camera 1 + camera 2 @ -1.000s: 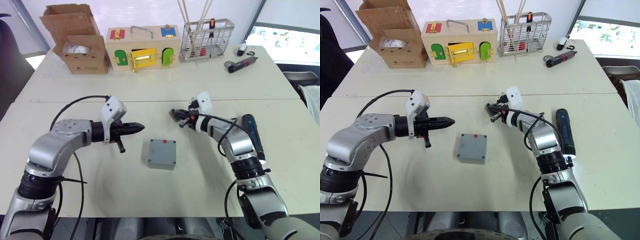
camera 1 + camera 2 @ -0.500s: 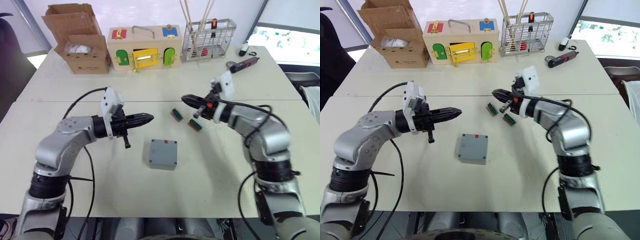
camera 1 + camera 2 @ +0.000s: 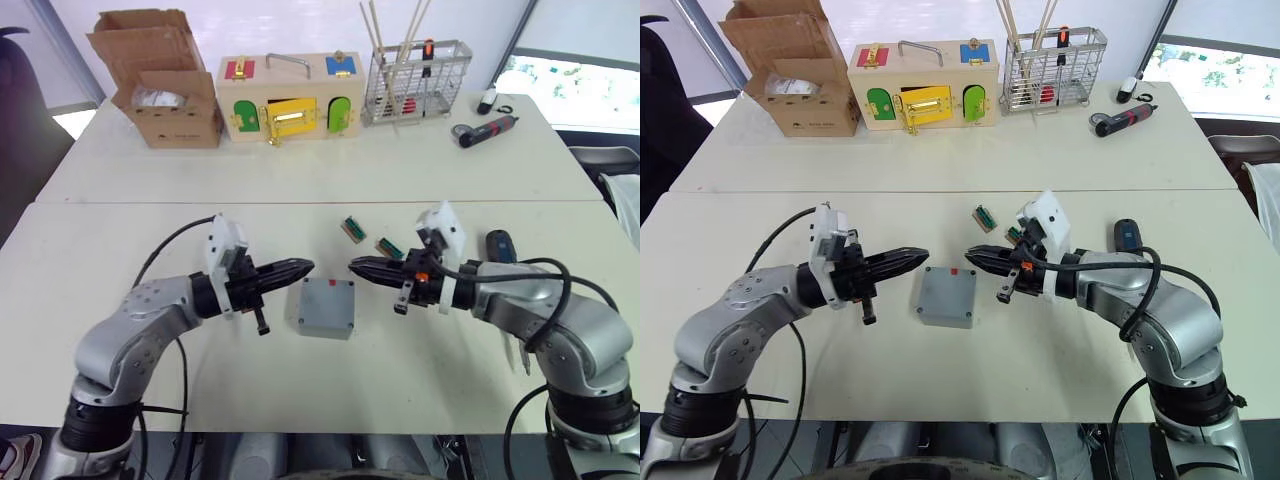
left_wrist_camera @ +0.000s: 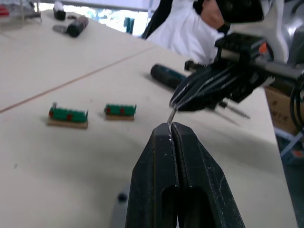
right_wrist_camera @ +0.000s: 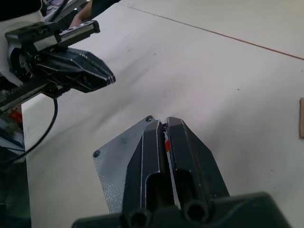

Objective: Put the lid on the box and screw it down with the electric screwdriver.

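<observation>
The box (image 3: 326, 307) sits near the middle of the desk (image 3: 200, 390), between the 2 claws, with what looks like the lid already lying on top; a red mark shows at its far edge. It looks light, rigid plastic, likely to slide on the smooth top, so steady it by its side walls. The left claw (image 3: 306, 266) and the right claw (image 3: 356, 266) are both pinched closed, the left empty and the right holding a small screw, tips pointing at each other above the box. The electric screwdriver (image 3: 497, 245) lies to the right, partly behind the right arm; its stiff barrel suits a mid-body grasp. The pale desk offers free room around the box.
</observation>
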